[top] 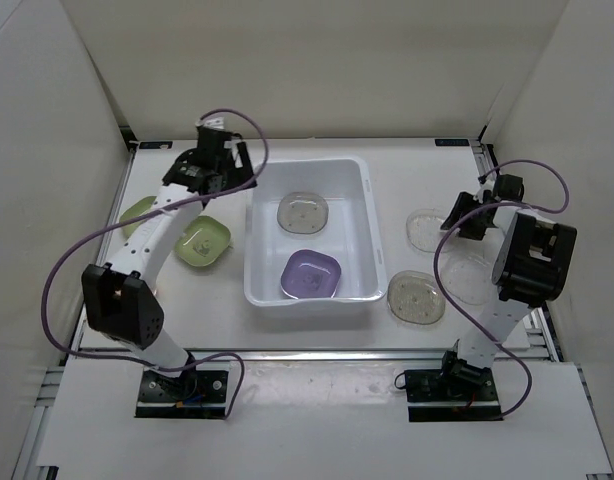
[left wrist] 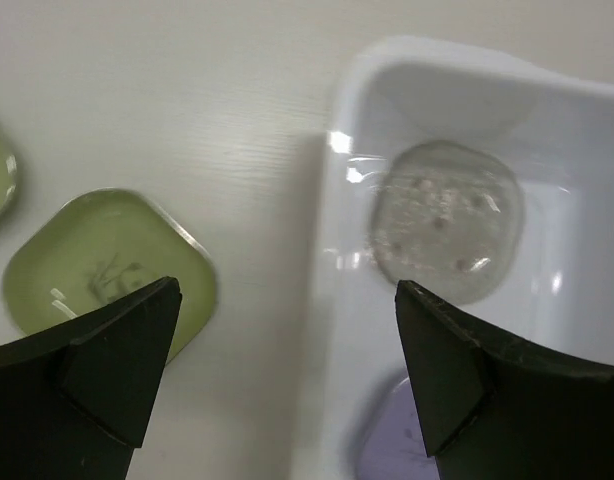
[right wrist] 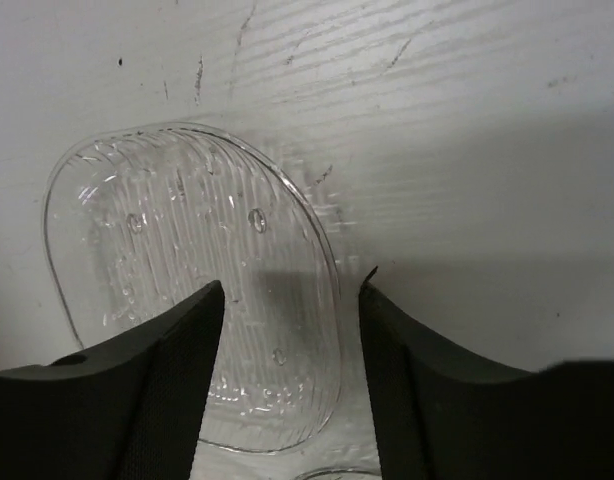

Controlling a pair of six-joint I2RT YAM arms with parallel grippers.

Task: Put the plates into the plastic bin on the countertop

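Note:
The white plastic bin stands mid-countertop and holds a clear speckled plate and a purple plate. My left gripper hangs open over the bin's left rim, with nothing between its fingers. Under it I see a green plate, the clear plate and the purple one. My right gripper is low over a clear plate. Its jaws straddle that plate's right edge, still apart.
Two light-green plates lie left of the bin. Two more clear plates lie to its right, near the right arm. White walls enclose the countertop; a metal rail runs along its front edge.

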